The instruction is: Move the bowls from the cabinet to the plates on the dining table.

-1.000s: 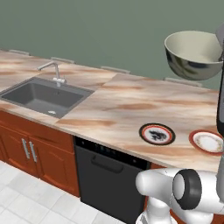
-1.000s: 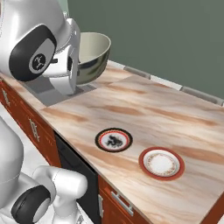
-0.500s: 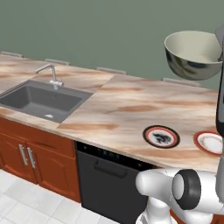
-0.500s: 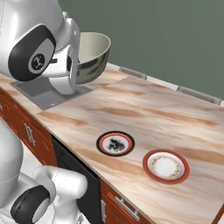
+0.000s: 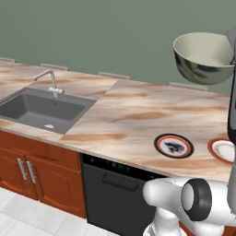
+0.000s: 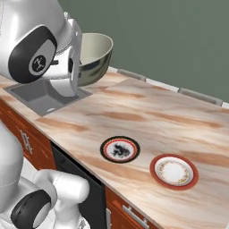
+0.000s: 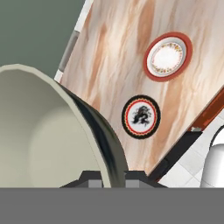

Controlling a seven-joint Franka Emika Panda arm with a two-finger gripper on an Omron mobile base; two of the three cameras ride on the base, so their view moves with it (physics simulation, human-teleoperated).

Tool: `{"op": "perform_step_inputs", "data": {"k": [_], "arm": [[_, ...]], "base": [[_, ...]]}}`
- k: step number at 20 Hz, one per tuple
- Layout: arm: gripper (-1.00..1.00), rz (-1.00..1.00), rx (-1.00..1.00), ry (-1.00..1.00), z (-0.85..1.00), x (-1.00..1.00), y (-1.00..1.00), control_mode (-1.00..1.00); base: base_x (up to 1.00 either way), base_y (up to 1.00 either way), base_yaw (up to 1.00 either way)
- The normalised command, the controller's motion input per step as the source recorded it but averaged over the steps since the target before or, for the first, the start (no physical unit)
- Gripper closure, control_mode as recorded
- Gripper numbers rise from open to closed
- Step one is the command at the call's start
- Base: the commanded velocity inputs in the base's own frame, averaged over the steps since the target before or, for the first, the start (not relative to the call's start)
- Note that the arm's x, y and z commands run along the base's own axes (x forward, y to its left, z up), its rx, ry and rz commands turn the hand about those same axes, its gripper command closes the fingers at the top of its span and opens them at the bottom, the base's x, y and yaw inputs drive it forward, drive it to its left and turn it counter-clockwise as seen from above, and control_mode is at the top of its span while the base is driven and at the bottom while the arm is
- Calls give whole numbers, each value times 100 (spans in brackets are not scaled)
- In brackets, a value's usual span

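Marble-veined tabletop [image 5: 138, 115] carrying a black-rimmed plate [image 5: 174, 145] and a red-rimmed plate [image 6: 174, 171], both still bare, while the end effector [image 7: 114, 180], closed on its rim, holds the metal bowl [image 5: 203, 57] aloft; neither bowl delivered yet.

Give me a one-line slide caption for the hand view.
Gripper clamps the metal bowl's rim above the marble dining table, both plates bare.

Upper right of the left base view: a glossy metal bowl [image 5: 204, 57] with matt cream inside. Below, the polished veined marble table [image 5: 138, 115] on reddish wood; a matt grey sink [image 5: 39, 109] at left.
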Motion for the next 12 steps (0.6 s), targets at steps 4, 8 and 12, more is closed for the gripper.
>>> {"op": "perform_step_inputs", "data": {"k": [4,8,12], "arm": [[100,0,0,0,0,0,0,100],[100,0,0,0,0,0,0,100],[100,0,0,0,0,0,0,100]], "base": [[18,19,-3],[4,21,1],[0,19,0]]}}
